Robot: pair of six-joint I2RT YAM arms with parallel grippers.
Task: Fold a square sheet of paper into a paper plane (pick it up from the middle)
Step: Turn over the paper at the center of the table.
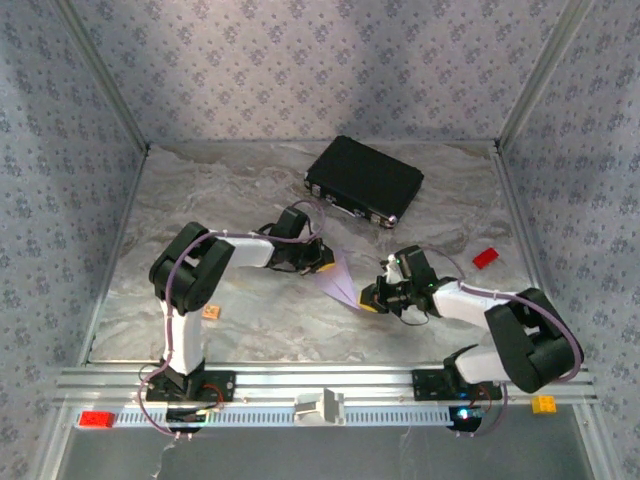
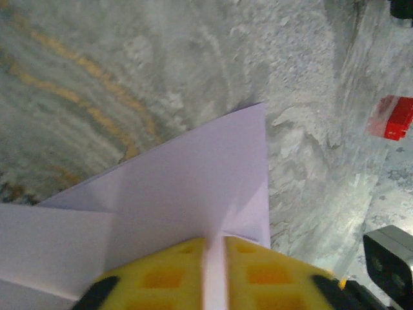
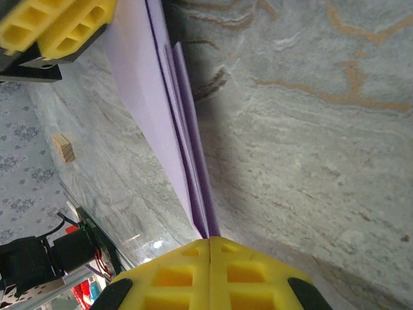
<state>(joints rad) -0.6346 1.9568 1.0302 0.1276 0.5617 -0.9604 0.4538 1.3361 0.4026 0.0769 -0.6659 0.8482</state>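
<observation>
We see a marbled grey surface [image 1: 250, 200] with patterned walls around it. Toward its far side, a little right of centre, a black case [image 1: 365, 181] lies flat and closed.

Near the middle, the left hand [image 1: 322, 265] and the right hand [image 1: 372, 297] face each other with the paper plane [image 1: 338, 278] stretched between them. It is a partly folded, pale lilac wedge that narrows toward the right hand.

From the left wrist, the left hand's yellow pads [image 2: 161, 278] stand almost together, and a thin fold of the lilac paper fills the slit between them. From the right wrist, the right hand [image 3: 210, 265] has its pads pressed tight, and the paper's stacked layers run into the seam. The left hand is opening while the right is clamped on the plane, and we cannot tell whether it touches the surface.

A small red block [image 1: 485, 257] sits well right of the right hand. A tiny tan block [image 1: 210, 313] lies near the left arm's base.
</observation>
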